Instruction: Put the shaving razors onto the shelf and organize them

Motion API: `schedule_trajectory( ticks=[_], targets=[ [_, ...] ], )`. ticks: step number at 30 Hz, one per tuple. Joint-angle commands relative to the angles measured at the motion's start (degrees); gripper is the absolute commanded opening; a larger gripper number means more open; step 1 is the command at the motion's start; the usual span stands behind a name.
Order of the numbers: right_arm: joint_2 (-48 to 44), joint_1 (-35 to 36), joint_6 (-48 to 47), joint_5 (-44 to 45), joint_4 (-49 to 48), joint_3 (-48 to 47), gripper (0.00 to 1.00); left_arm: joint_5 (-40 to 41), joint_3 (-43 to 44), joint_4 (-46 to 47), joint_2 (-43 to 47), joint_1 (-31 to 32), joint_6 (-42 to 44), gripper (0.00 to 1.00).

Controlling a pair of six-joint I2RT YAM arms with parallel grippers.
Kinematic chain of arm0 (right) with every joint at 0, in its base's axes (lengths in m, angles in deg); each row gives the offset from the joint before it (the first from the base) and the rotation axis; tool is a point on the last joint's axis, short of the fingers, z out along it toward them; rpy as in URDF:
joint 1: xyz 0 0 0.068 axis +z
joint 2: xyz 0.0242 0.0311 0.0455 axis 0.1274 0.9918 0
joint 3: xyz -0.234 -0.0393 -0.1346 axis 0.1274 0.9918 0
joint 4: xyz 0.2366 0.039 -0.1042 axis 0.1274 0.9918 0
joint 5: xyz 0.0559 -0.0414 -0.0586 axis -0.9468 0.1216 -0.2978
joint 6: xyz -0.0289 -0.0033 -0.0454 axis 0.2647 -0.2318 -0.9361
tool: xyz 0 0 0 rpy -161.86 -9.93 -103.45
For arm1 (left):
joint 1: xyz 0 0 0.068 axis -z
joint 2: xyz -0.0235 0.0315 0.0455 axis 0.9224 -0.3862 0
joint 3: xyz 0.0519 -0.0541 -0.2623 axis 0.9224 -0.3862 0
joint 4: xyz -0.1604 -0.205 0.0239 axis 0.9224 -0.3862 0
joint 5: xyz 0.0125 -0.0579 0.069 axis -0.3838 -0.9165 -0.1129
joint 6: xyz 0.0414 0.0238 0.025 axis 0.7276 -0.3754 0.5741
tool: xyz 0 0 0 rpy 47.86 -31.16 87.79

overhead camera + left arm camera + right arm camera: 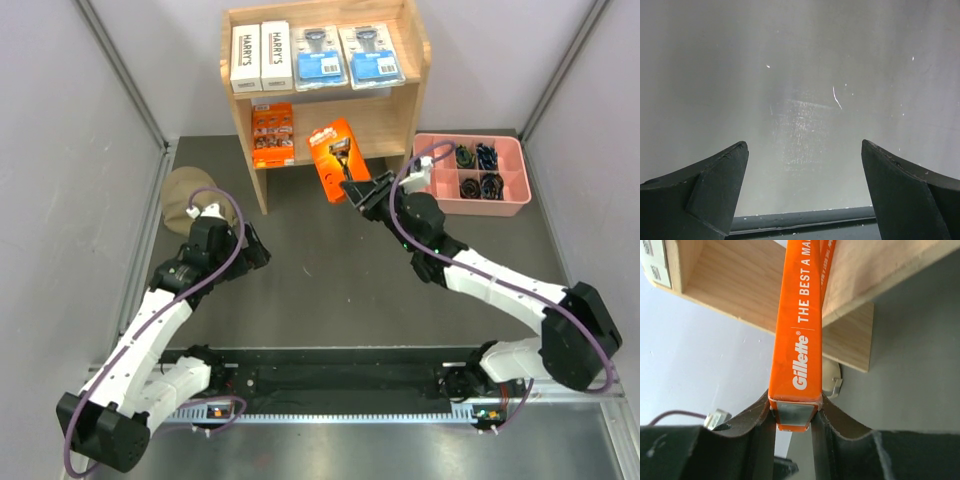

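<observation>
The light-wood shelf (412,60) stands at the back. Its top tier holds two white HARRY'S boxes (261,57) and two clear blister packs with blue labels (347,56). One orange pack (272,134) lies on the lower tier at the left. My right gripper (352,188) is shut on the second orange pack (336,158), a Gillette pack (799,340), held tilted at the front of the lower tier with its far end over the shelf board (875,275). My left gripper (256,250) is open and empty over the mat; its fingers (715,185) frame bare surface.
A pink compartmented tray (512,204) with small dark items sits right of the shelf. A tan cap-like object (183,196) lies at the left by my left arm. Grey walls close both sides. A black rail (330,380) runs along the near edge.
</observation>
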Motion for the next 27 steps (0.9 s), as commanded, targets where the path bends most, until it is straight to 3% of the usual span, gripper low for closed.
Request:
schedule_trajectory(
  ticks=[1, 27],
  targets=[
    [4.2, -2.7, -0.5, -3.7, -6.3, -6.9, 0.16, -2.1, -1.3, 3.2, 0.5, 0.1, -0.5, 0.99],
    [30.7, -6.5, 6.9, -3.9, -5.4, -34.1, 0.14, -2.8, -4.1, 1.5, 4.6, 0.0, -1.0, 0.99]
  ],
)
